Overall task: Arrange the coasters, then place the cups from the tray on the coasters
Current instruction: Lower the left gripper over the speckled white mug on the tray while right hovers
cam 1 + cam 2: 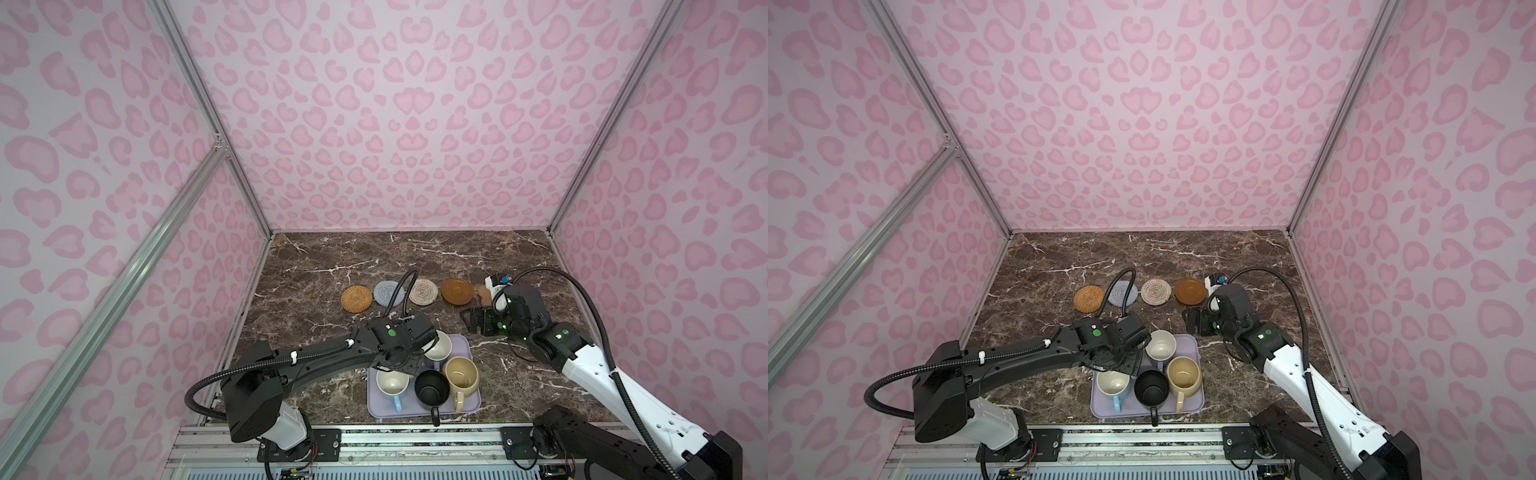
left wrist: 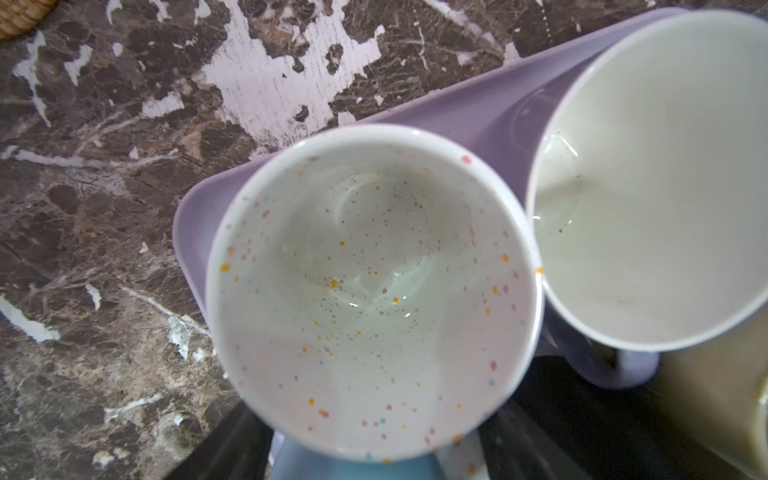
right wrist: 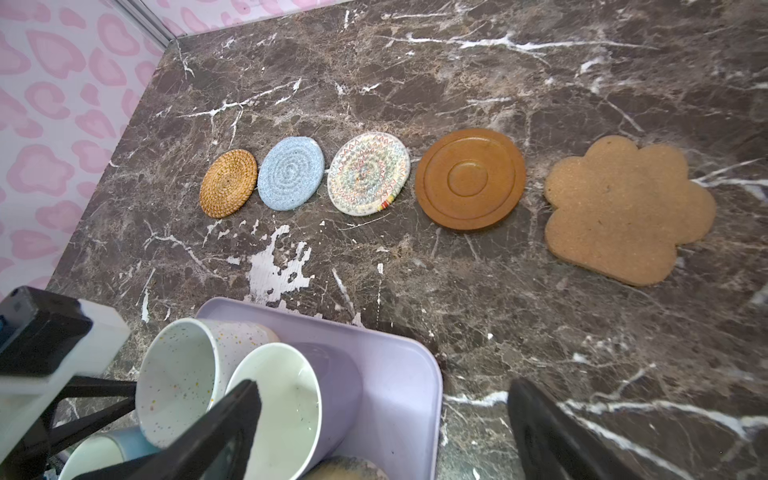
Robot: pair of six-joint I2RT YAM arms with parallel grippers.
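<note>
— Hanging over the tray (image 1: pixel 460 343), the left gripper (image 1: pixel 399 360) is covering the white mug (image 2: pixel 374 291) in both top views. Is it clamping it?
— I cannot tell; the left wrist view is showing only its speckled inside, the lavender mug (image 2: pixel 648 187) just beside.
— The right gripper (image 3: pixel 384 388)?
— Its fingers (image 3: pixel 232 415) are standing wide apart, gripping nothing.
— Other cups?
— The light blue mug (image 1: pixel 392 383), black mug (image 1: pixel 432 388) and beige-yellow mug (image 1: pixel 461 374) are sitting on the tray.
— Beyond it?
— Lying in a row: orange-tan coaster (image 3: pixel 228 183), grey-blue coaster (image 3: pixel 291 173), cream coaster (image 3: pixel 368 173), brown dish (image 3: pixel 471 178), paw coaster (image 3: pixel 627 208), the last largely hidden behind the right arm (image 1: pixel 582 361) in the top views.
</note>
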